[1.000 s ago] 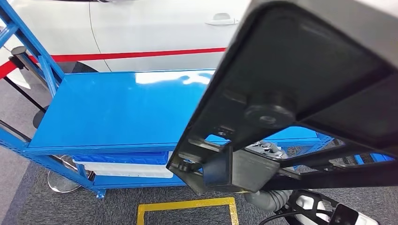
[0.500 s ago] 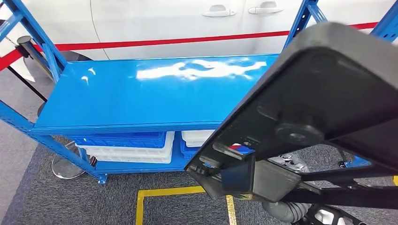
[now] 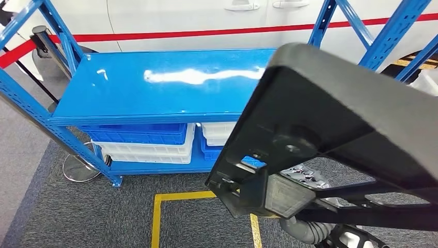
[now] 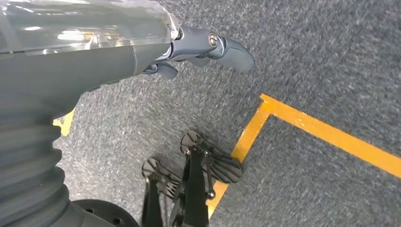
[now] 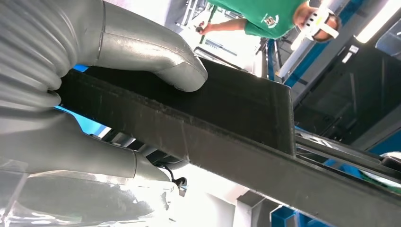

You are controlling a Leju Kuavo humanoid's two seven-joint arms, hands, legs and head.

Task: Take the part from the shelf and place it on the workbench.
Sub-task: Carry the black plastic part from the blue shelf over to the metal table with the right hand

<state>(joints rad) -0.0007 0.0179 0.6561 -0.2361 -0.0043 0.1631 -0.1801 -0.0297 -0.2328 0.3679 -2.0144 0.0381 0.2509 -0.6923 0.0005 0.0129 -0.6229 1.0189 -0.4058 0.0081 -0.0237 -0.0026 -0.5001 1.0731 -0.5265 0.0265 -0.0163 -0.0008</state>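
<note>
A large flat black part [image 3: 341, 134] with ribs and a round boss on its underside takes up the right half of the head view, tilted. My right hand [image 5: 118, 94] grips its edge, the thumb [image 5: 161, 61] pressed on one face and the fingers under the other. Behind the part a bit of that hand [image 3: 304, 174] shows in the head view. The blue shelf [image 3: 155, 88] it stands before has a bare glossy top level. My left hand [image 4: 208, 47] hangs over the carpet, holding nothing, fingers loosely apart.
Blue and white bins [image 3: 144, 142] sit on the shelf's lower level. Yellow tape [image 3: 181, 199] marks the grey carpet. A stanchion base [image 3: 77, 170] stands at the shelf's left foot. Behind is a white car beyond a red barrier belt. A person in green [image 5: 265, 19] stands nearby.
The whole picture has shifted: the camera has drawn back from the shelf, so its lower bins and more carpet now show. The black part stays in my right hand.
</note>
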